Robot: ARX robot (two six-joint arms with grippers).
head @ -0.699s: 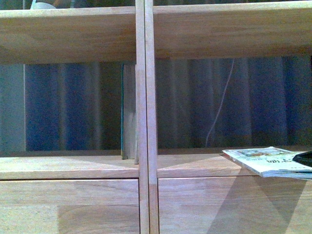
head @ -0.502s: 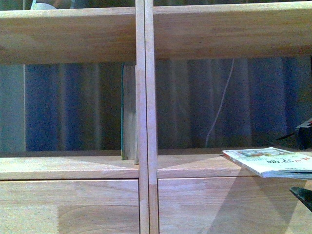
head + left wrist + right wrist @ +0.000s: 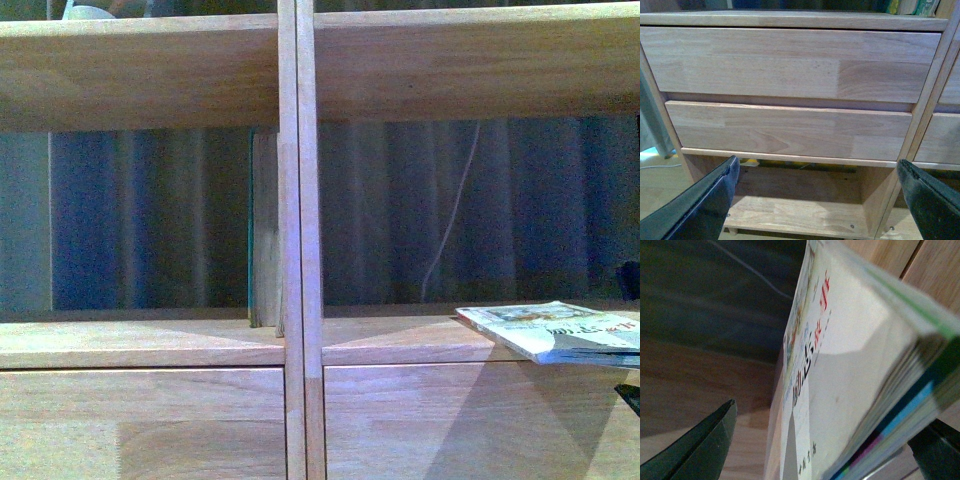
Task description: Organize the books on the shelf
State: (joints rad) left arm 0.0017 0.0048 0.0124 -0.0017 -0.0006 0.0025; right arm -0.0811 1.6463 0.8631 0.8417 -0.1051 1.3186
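Observation:
The light-wood shelf (image 3: pixel 298 240) fills the front view. A slim teal-edged book (image 3: pixel 262 230) stands upright in the left compartment, against the centre divider. The white paperback (image 3: pixel 550 330) lies flat on the right compartment's board and overhangs its front edge. My right gripper (image 3: pixel 832 415) is open, with the paperback's (image 3: pixel 840 365) edge between its spread jaws; one finger (image 3: pixel 631 280) shows above the book at the front view's right edge. My left gripper (image 3: pixel 819 162) is open and empty, low in front of the shelf's two left drawer fronts (image 3: pixel 790 62).
Below the drawers is an open bottom compartment (image 3: pixel 790 215). A blue curtain (image 3: pixel 150 220) and a white cable (image 3: pixel 450 220) show behind the shelf. The upper shelf board (image 3: pixel 140 70) runs across above both compartments.
My right gripper has let go of the paperback: its jaws opened above and below the book and drew back to the right. The paperback and the teal-edged book have stayed put.

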